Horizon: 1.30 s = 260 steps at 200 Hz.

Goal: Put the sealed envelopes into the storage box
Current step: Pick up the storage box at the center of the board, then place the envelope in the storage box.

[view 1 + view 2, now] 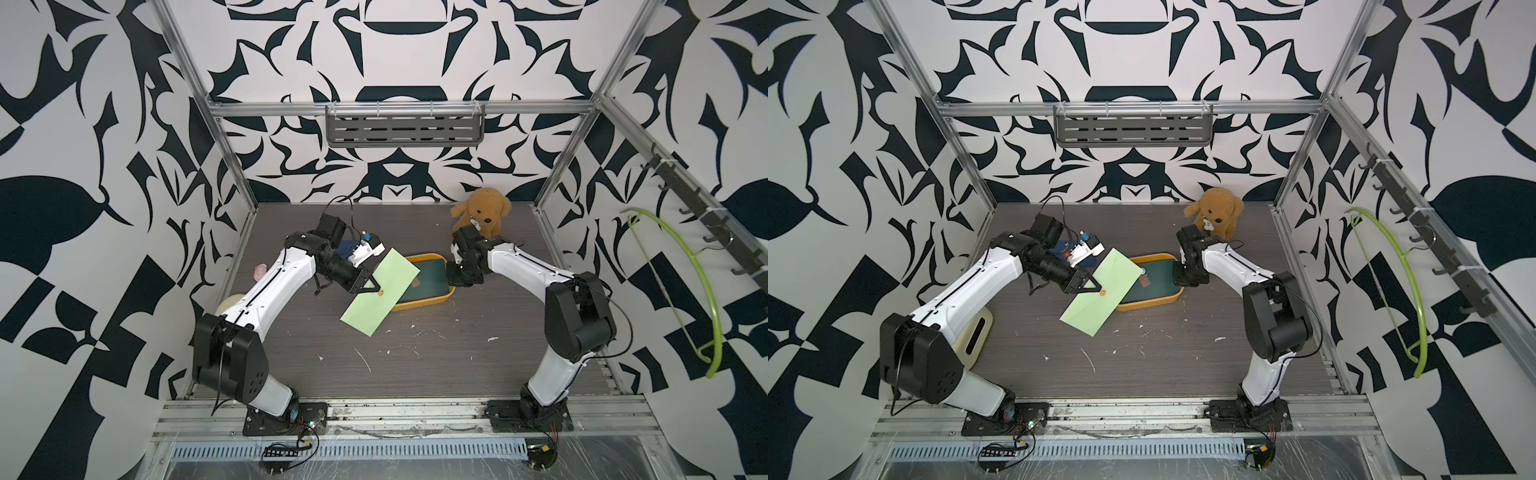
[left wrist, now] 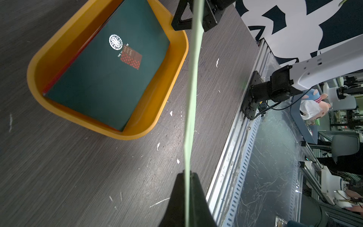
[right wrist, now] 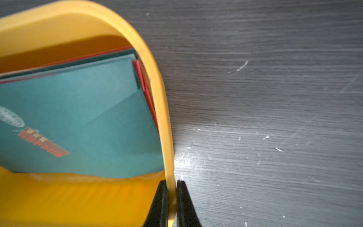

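On the dark table (image 1: 415,361), the yellow storage box (image 1: 419,305) sits between the arms — a dark green envelope (image 1: 430,276) lies on top inside it. The right gripper (image 3: 171,183) pinches the box's rim, jaws almost closed. The left gripper (image 2: 187,176) squeezes a light green envelope (image 1: 386,282) tight, holding it up at the box's left end.
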Motion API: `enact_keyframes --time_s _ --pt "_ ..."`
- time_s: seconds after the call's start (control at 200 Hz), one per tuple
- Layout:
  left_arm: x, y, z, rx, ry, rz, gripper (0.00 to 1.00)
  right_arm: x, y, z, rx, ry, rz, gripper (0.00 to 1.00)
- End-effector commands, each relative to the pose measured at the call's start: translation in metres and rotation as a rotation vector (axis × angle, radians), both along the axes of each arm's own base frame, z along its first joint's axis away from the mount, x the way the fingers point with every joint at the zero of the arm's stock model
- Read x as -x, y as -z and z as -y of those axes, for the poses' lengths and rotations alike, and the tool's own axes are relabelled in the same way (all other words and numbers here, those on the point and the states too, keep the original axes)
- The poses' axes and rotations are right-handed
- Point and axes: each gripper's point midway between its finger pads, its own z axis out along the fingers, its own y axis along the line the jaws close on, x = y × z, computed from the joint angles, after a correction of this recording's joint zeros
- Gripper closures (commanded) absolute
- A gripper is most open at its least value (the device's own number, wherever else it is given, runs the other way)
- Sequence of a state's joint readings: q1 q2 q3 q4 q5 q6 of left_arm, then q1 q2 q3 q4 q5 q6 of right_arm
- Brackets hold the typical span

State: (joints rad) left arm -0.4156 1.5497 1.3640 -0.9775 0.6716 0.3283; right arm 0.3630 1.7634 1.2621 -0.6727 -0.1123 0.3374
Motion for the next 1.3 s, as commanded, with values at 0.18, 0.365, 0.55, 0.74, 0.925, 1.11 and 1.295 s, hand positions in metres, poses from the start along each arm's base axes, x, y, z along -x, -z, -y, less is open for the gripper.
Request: enact_keyframes --time_s 0.18,0.365,0.55,0.74,0.925,1.11,1.295 --pt "-0.009 0.002 0.016 -0.117 0.095 0.021 1.0 0.02 -0.033 -0.044 -0.11 -0.236 0.093 0.97" --pt "-0.02 0.01 0.019 -0.196 0.165 0.036 1.0 0.03 -0.036 -0.058 -0.128 -0.309 0.103 0.97" --pt "-0.026 0.034 0.017 -0.259 0.212 0.01 1.0 0.031 -0.04 -0.063 -0.138 -0.323 0.107 0.98" --pt "-0.029 0.062 0.016 -0.292 0.221 -0.029 1.0 0.031 -0.047 -0.07 -0.153 -0.338 0.118 0.98" --pt "-0.035 0.084 0.02 -0.3 0.223 -0.053 1.0 0.033 -0.05 -0.078 -0.158 -0.358 0.119 0.98" --pt "-0.037 0.097 0.019 -0.322 0.227 -0.052 0.99 0.034 -0.047 -0.079 -0.162 -0.349 0.108 0.98" --pt "-0.037 0.109 0.02 -0.369 0.229 -0.033 0.82 0.035 -0.048 -0.083 -0.18 -0.344 0.106 0.98"
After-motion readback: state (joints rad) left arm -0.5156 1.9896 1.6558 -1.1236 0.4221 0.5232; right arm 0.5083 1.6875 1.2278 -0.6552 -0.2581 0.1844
